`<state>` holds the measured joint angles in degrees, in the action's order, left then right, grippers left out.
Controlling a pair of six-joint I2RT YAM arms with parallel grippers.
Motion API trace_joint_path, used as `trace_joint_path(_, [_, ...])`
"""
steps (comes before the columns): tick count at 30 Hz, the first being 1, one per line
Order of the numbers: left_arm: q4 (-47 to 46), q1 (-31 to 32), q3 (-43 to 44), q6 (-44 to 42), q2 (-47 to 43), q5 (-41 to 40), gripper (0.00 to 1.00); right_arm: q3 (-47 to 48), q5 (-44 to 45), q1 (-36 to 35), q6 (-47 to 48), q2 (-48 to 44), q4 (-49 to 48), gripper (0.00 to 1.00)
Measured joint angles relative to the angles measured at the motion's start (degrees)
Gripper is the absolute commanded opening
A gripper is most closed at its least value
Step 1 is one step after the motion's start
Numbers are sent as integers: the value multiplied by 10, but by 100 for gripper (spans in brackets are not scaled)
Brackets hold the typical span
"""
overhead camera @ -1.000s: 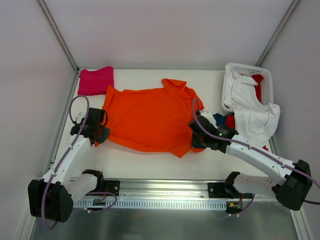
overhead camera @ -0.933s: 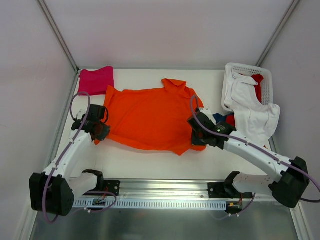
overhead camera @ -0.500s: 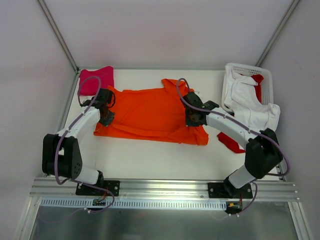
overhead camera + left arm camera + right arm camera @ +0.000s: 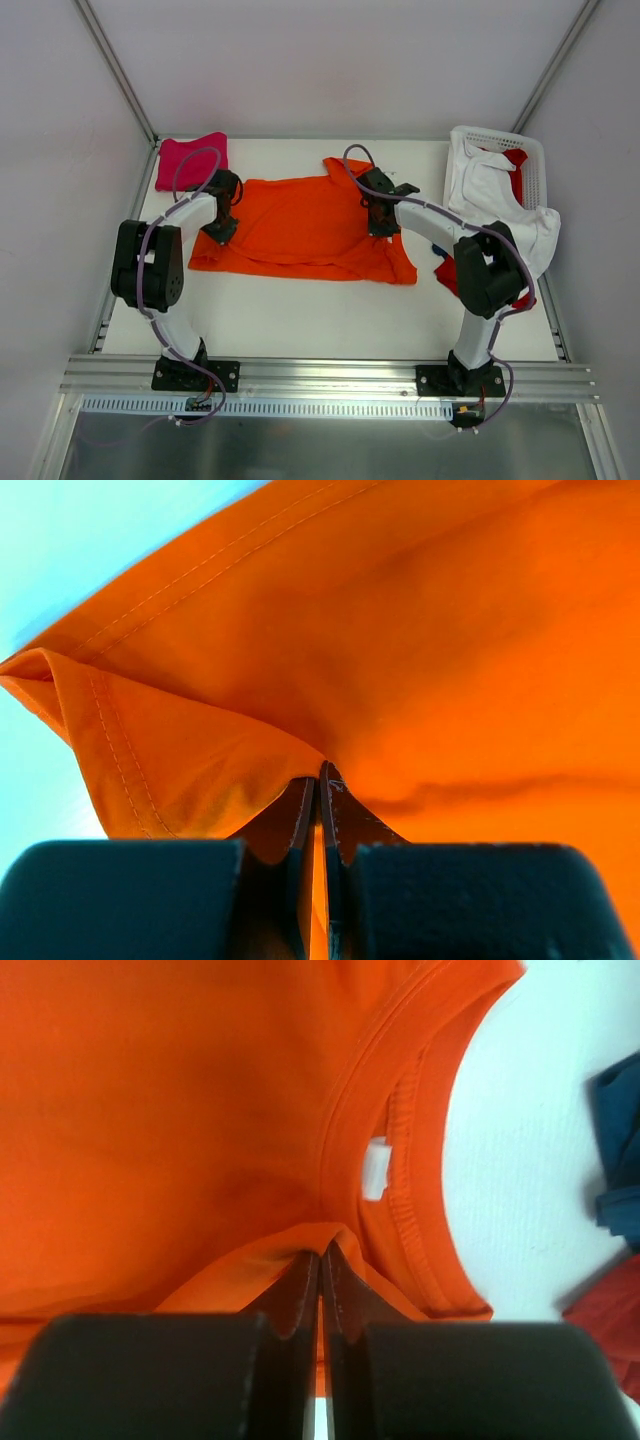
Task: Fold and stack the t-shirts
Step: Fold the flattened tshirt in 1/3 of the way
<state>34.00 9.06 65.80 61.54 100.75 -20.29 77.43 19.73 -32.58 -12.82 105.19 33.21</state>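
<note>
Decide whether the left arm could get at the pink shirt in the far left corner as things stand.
Probably, for reach: the pink shirt lies uncovered just beyond the left hand, nothing between. But that hand is shut on the orange shirt and must let go first.

The spread shirt [image 4: 300,225] lies across the middle of the table [image 4: 300,315]. Behind its left end lies a folded shirt [image 4: 190,160]. To its right stands the basket [image 4: 497,133] with a draped shirt [image 4: 510,235] over its near rim, and more cloth [image 4: 452,274] on the table between.
</note>
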Motion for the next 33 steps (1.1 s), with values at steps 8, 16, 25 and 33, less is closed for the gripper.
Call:
trace_joint_path(8, [-6,0,41,-12,21,-3,0,51,21,21,3,27,-1,1])
trace_joint_path(16, [-8,-5,65,-23,61,-3,14,91,23,39,5,72,-2,19])
trace_joint_path(25, [-15,-21,79,-40,85,-10,93,111,23,44,4,120,-4,99])
trace_joint_path(33, [-18,-28,45,-43,15,-30,92,83,63,42,2,88,-6,100])
